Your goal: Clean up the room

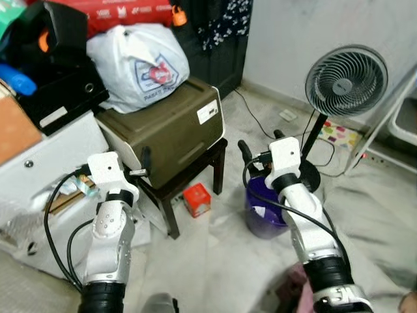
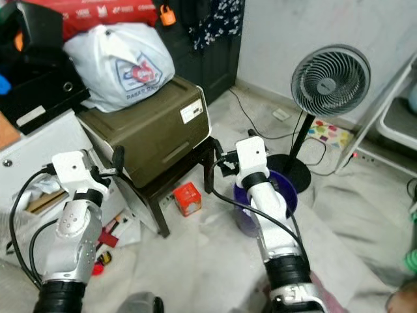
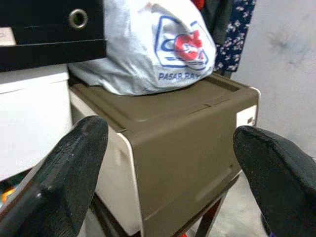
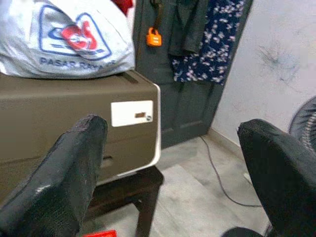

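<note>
A small red box [image 1: 197,199] lies on the pale floor beside a dark stool [image 1: 189,179]. Right of it stands a purple bucket [image 1: 257,218]. My right gripper [image 1: 260,143] is held open above the bucket's far rim, with nothing between its fingers. My left gripper [image 3: 168,136] is open too and empty. It is held at the left front corner of the brown drawer box [image 1: 172,127] that sits on the stool. A white plastic bag [image 1: 140,65] rests on top of that box.
A standing fan [image 1: 345,81] is at the back right, its cable trailing over the floor. A white cabinet [image 1: 52,156] with black boxes [image 1: 55,78] fills the left. Small red items [image 2: 107,238] lie by the stool. A white rack [image 1: 397,117] stands far right.
</note>
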`<state>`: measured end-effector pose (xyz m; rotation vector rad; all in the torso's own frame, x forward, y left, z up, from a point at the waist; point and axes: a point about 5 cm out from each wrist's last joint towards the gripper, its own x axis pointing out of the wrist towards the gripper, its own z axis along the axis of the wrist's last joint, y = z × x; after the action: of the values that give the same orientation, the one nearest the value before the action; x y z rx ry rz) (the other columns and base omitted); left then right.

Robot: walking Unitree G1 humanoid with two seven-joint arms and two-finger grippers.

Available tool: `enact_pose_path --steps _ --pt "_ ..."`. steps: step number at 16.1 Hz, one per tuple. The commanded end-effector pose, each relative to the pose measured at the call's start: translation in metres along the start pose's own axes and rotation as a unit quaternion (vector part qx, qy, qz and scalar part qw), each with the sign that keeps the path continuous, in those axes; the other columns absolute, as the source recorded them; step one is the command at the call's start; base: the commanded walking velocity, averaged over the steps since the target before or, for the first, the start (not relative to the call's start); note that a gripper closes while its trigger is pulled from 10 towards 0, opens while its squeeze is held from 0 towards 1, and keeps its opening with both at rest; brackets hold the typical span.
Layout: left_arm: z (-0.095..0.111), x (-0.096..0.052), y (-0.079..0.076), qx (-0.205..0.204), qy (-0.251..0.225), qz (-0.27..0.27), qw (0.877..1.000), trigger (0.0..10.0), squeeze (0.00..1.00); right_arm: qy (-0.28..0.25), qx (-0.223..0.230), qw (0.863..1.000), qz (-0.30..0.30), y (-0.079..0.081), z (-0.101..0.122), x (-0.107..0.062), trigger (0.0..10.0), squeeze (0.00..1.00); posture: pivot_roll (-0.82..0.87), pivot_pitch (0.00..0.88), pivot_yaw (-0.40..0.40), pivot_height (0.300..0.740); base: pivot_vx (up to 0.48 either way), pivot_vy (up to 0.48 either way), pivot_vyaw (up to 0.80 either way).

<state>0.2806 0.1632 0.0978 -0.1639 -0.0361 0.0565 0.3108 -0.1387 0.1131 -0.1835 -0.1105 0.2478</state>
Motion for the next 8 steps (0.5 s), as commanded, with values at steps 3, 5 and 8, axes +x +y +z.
enact_pose_path --steps 3,5,8 --pt "0.0007 -0.0005 -0.0040 0.000 -0.002 -0.010 1.000 10.0 0.00 -0.003 0.003 1.000 -0.004 -0.0017 0.0021 0.0004 10.0 0.00 -0.01 0.000 0.002 0.740 0.000 0.000 0.00" --pt "0.0005 -0.0006 -0.0039 -0.001 -0.002 -0.010 1.000 10.0 0.00 -0.003 0.004 1.000 -0.003 -0.0016 0.0022 0.0005 10.0 0.00 -0.01 0.000 0.000 0.740 0.000 0.000 0.00" --pt "0.0004 -0.0005 -0.0041 0.001 -0.001 -0.011 1.000 10.0 0.00 -0.004 0.005 1.000 -0.003 -0.0017 0.0025 0.0009 10.0 0.00 -0.01 0.000 -0.001 0.740 0.000 0.000 0.00"
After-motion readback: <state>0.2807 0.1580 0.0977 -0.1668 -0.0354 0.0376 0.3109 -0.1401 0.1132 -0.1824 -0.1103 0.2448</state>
